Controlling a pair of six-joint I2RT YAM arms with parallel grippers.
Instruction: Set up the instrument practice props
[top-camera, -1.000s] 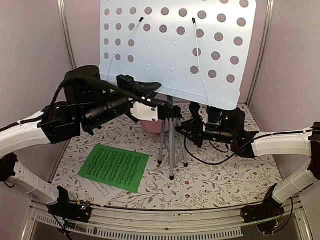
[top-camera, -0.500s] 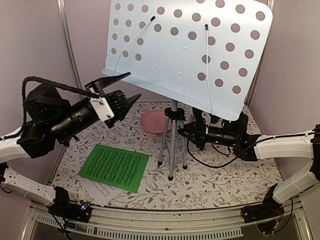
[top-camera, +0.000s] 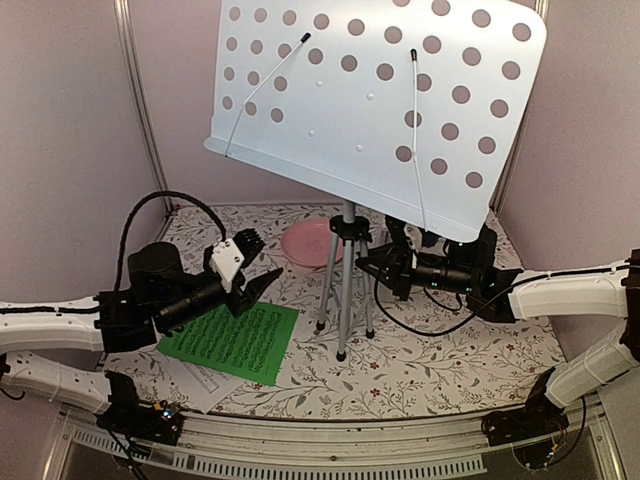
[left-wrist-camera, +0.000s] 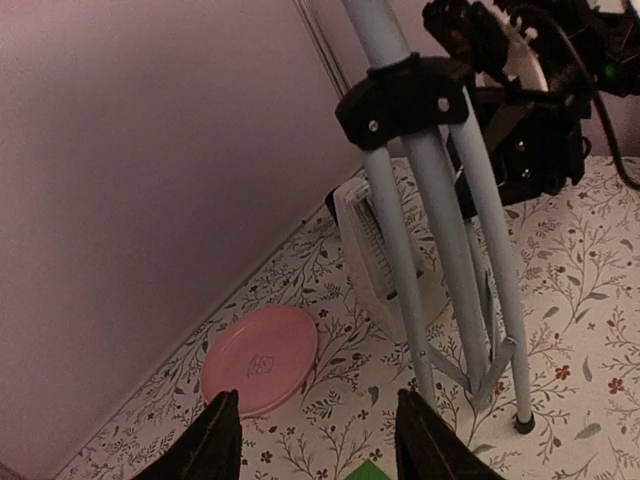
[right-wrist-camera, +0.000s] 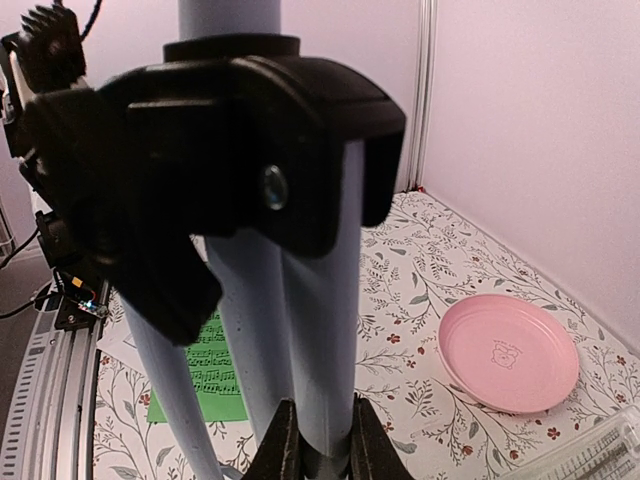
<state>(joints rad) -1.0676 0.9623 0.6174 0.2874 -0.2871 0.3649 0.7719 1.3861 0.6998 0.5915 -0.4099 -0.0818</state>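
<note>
Overhead, the music stand (top-camera: 370, 130) stands upright on its tripod at the middle of the flowered table (top-camera: 440, 365), its perforated desk tilted high above. My right fingers (top-camera: 368, 262), reaching in from three o'clock, are clamped on the stand's tubing just below the desk. My left fingers (top-camera: 262, 284) hang apart and empty at nine o'clock of the tripod, over the far edge of the green music sheet (top-camera: 235, 340), which lies flat at eight o'clock. The white music sheet (top-camera: 205, 382) peeks out from under the green one at its near side. A pink plate (top-camera: 305, 242) sits at eleven o'clock of the tripod.

From my left wrist, both left fingers (left-wrist-camera: 212, 445) show at the bottom, spread wide with only table (left-wrist-camera: 590, 270) between them. The stand's legs (left-wrist-camera: 440, 230) splay down from a black collar (left-wrist-camera: 410, 95); the white metronome (left-wrist-camera: 360, 235) stands just behind them, and the plate (left-wrist-camera: 262, 357) lies at ten o'clock of my fingers.

From my right wrist, my right fingers (right-wrist-camera: 282, 445) pinch a pale blue tube of the stand (right-wrist-camera: 310, 330) under the collar (right-wrist-camera: 250, 150). The plate (right-wrist-camera: 510, 350) lies at three o'clock, the green sheet (right-wrist-camera: 205, 385) at nine.
</note>
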